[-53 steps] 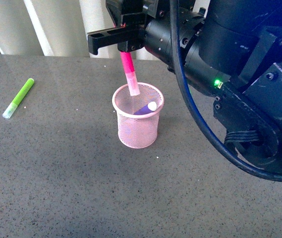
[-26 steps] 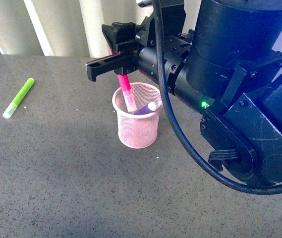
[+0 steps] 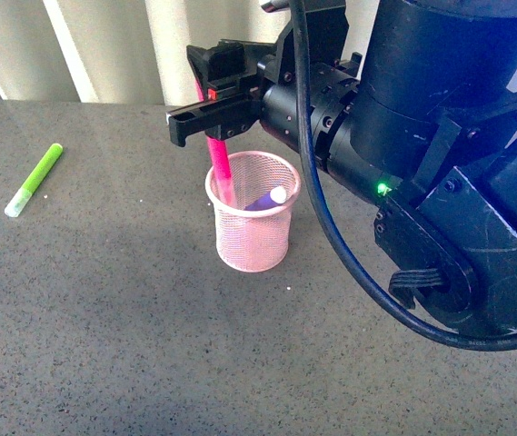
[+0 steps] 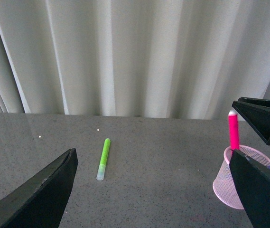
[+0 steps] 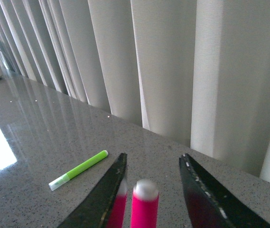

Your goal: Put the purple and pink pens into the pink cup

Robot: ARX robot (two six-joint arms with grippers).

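The pink cup (image 3: 253, 227) stands mid-table. The purple pen (image 3: 263, 200) lies slanted inside it, its white cap at the rim. The pink pen (image 3: 218, 163) stands in the cup and leans on the left rim, its top sticking out. My right gripper (image 3: 205, 95) is open just above the cup, with the pen's top (image 5: 145, 204) loose between its jaws. My left gripper (image 4: 153, 190) is open and empty, off to the left. It sees the cup (image 4: 227, 183) and the pink pen (image 4: 233, 133).
A lime-green marker (image 3: 34, 180) lies on the grey table at the far left, also seen in the left wrist view (image 4: 103, 159) and the right wrist view (image 5: 78, 169). White curtains hang behind the table's far edge.
The pink pen has slid down from the right gripper into the cup and now leans on the left rim. The gripper's jaws have opened and it has lowered slightly.
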